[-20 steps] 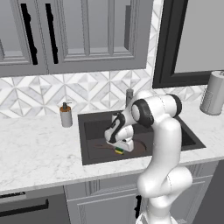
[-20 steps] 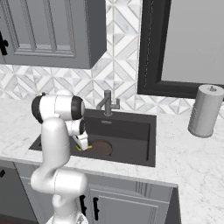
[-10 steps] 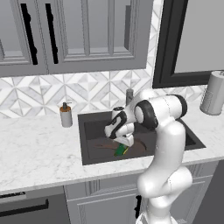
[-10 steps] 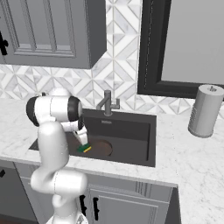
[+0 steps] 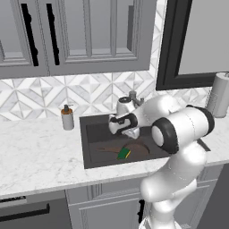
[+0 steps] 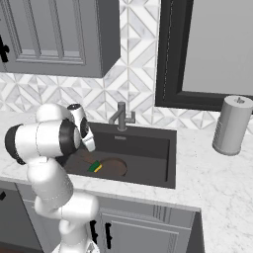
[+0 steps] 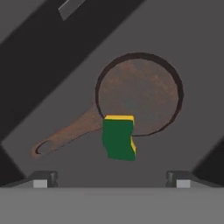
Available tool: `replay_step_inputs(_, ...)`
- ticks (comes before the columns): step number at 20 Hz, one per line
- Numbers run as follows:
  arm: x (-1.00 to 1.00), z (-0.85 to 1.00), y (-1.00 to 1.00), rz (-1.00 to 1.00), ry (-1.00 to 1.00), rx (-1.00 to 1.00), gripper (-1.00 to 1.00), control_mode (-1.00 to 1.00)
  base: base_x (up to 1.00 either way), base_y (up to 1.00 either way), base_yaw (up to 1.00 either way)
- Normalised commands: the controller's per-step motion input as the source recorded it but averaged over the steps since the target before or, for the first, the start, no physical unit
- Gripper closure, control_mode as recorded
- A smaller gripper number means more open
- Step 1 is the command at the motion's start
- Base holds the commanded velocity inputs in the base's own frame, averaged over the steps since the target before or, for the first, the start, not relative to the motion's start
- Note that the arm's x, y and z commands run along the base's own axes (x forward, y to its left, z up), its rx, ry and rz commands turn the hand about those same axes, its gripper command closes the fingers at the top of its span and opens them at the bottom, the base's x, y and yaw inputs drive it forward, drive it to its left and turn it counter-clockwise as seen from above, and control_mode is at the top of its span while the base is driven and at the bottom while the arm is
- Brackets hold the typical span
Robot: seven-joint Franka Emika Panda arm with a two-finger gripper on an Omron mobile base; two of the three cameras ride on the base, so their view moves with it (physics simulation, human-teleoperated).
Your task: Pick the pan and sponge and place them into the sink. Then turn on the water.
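Pan (image 7: 139, 93): flat on the floor of the sink (image 5: 91, 134), toward the front half of the basin; long handle with loop hole pointing away from the drain side, to the lower left in the hand view.
Sponge (image 7: 118, 138): green face up, yellow layer showing along 2 edges; resting on the pan's rim just beside the root of the handle, part over the pan and part over the sink floor.
Claw (image 7: 112, 178): hanging above the sponge and pan, apart from both; 2 fingertips (image 7: 43, 178) spread wide, nothing between them.
Arm: bent forward and down over the sink from the front edge of the worktop (image 5: 36, 152).
Faucet (image 6: 121, 116): grey metal, at the back rim of the sink; no stream visible.
Soap bottle (image 5: 67, 118): upright on the worktop, left of the sink in the left base view.
Paper roll (image 6: 231, 125): upright on the worktop, well to the right of the sink.
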Motion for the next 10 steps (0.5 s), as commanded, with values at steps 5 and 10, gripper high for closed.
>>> replay_step_inputs(5, -0.43, 0.94, -0.24, 0.11, -0.21, 0.06, -1.0, -1.0, 0.0, 0.0, 0.0)
replay_step_inputs(10, -0.32, 0.57, -0.42, 0.17, -0.09, 0.08, -1.0, -1.0, 0.0, 0.0, 0.0)
